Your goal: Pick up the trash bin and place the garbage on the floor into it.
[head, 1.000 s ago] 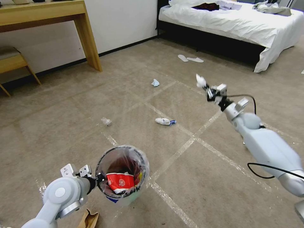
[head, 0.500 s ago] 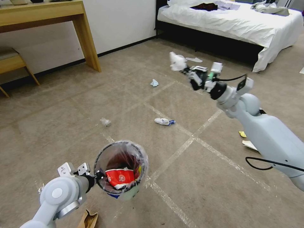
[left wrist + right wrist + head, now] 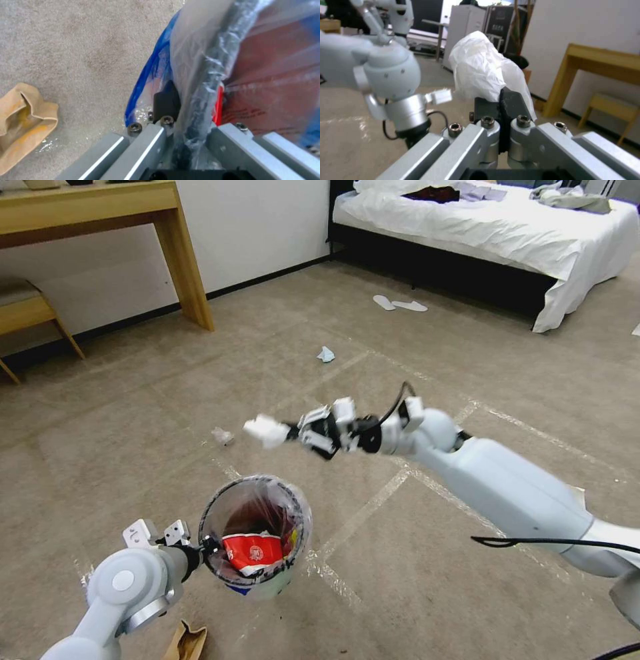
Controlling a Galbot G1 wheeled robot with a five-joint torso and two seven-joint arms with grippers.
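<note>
The trash bin [image 3: 213, 513], with a clear liner and dark red inside, hangs just above the carpet floor [image 3: 433, 580]. My left gripper [image 3: 203, 549] is shut on its near rim; in the left wrist view the left gripper [image 3: 193, 105] clamps the liner-wrapped rim [image 3: 208, 72]. A red-and-white wrapper [image 3: 252, 553] lies inside. My right gripper [image 3: 292, 432] is shut on a crumpled white tissue [image 3: 265, 430], held in the air just beyond the bin's far rim. In the right wrist view the tissue [image 3: 480, 70] sticks out past the right gripper [image 3: 501, 102].
Litter on the carpet: a pale blue tissue [image 3: 326, 355], a small clear scrap [image 3: 223, 435], torn brown cardboard [image 3: 187, 641] [image 3: 23, 117] by the left arm. White slippers [image 3: 400, 304] lie before the bed [image 3: 507, 233]. A wooden desk [image 3: 180, 253] and stool [image 3: 30, 310] stand at the left wall.
The right arm has swung left and slightly up with the tissue, from out near the bed to just beyond the bin. The left gripper and bin have barely moved.
</note>
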